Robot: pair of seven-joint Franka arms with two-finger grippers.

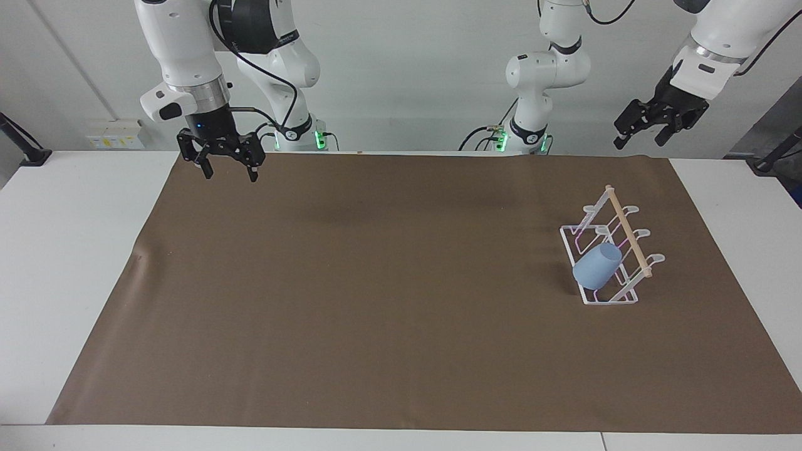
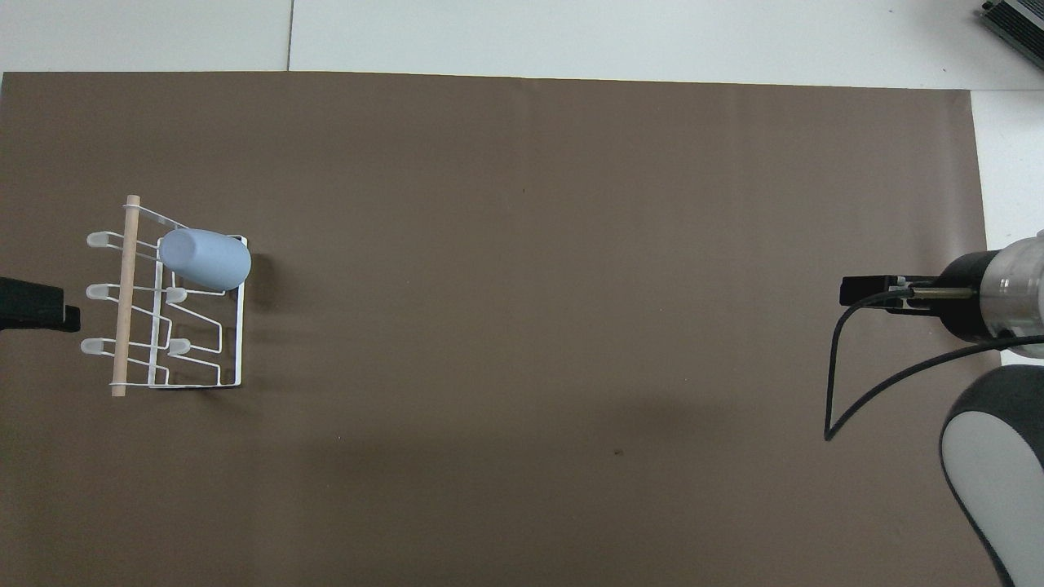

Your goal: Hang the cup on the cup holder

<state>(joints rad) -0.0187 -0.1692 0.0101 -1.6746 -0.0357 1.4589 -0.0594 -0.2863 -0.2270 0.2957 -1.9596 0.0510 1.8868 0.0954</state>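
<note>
The light-blue cup point(image 1: 596, 266) hangs tilted on a prong of the white wire cup holder point(image 1: 611, 299), which stands toward the left arm's end of the table. In the overhead view the cup point(image 2: 204, 258) sits on the farthest prong row of the holder point(image 2: 240, 342). My left gripper point(image 1: 638, 143) is open and empty, raised high near the table edge by the robots, well apart from the holder; only its tip point(image 2: 39, 305) shows from above. My right gripper point(image 1: 229, 176) is open and empty, and waits above the mat at the right arm's end point(image 2: 866, 287).
A brown mat point(image 1: 376, 282) covers most of the white table point(image 1: 75, 263). The holder's wooden dowel point(image 1: 628, 235) runs along its top. A black cable point(image 2: 848, 391) hangs from the right arm.
</note>
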